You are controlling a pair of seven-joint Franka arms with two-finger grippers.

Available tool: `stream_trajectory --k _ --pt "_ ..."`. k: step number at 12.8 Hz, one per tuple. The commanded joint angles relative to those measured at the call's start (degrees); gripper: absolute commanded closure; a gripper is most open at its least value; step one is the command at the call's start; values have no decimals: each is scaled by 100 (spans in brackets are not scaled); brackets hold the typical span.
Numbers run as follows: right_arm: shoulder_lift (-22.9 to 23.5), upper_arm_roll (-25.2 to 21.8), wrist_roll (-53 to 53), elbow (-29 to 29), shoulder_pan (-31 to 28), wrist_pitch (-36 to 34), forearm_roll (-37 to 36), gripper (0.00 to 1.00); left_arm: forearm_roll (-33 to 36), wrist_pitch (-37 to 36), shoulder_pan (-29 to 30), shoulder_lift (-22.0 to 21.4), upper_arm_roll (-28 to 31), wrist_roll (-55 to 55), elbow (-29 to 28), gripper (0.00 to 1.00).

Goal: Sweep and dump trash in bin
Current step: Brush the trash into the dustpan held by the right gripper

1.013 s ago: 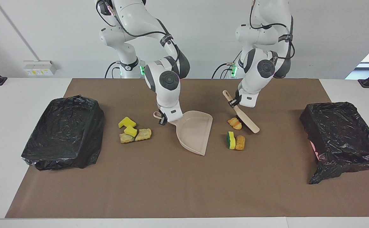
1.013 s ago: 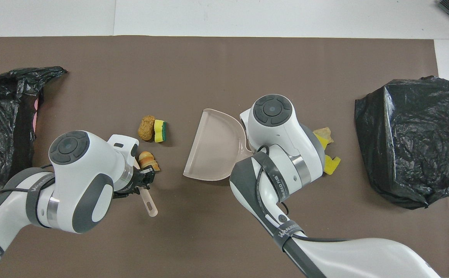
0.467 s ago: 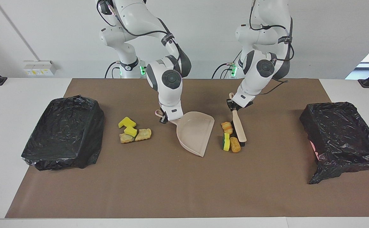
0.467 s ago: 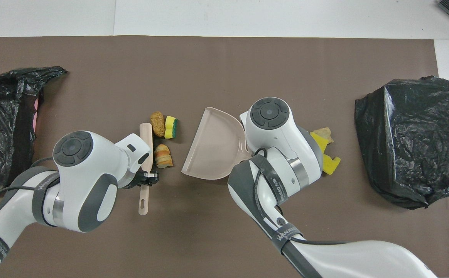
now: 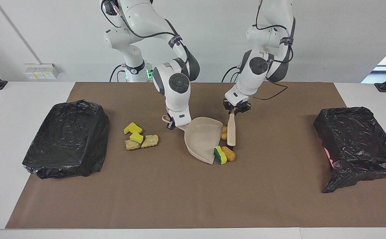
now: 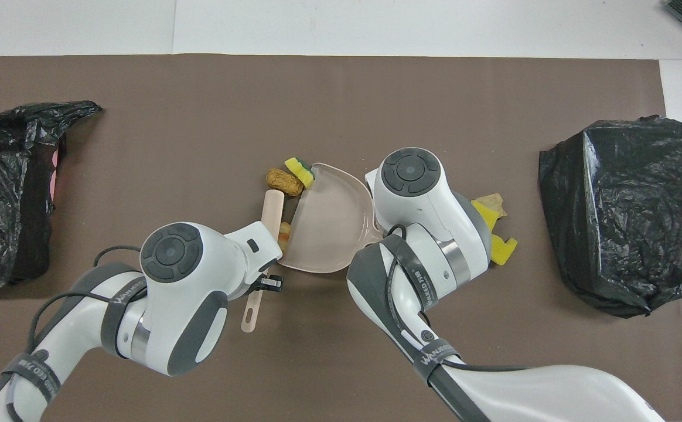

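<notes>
You see the left gripper (image 5: 236, 109) clamped on the brush (image 5: 231, 131) handle, its head lying against the dustpan (image 5: 202, 136) mouth. The right gripper (image 5: 174, 123) grips the dustpan handle. Three trash bits (image 5: 224, 155) sit at the pan's open edge, touching the brush. Four more trash pieces (image 5: 140, 137) lie toward the right arm's end, near one black-lined bin (image 5: 67, 139).
</notes>
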Motion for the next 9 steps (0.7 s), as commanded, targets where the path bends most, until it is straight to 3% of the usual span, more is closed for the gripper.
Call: stream_trajectory --k 1,5,9 --pt "-133 30 183 -202 -36 159 -19 100 -14 62 -456 79 41 -45 250 100" --pt "-159 30 200 -255 -36 176 -19 100 -14 -646 -475 149 85 -63 996 100" --pt "-159 30 209 -255 -36 176 -19 100 65 -965 148 448 103 33 1463 100"
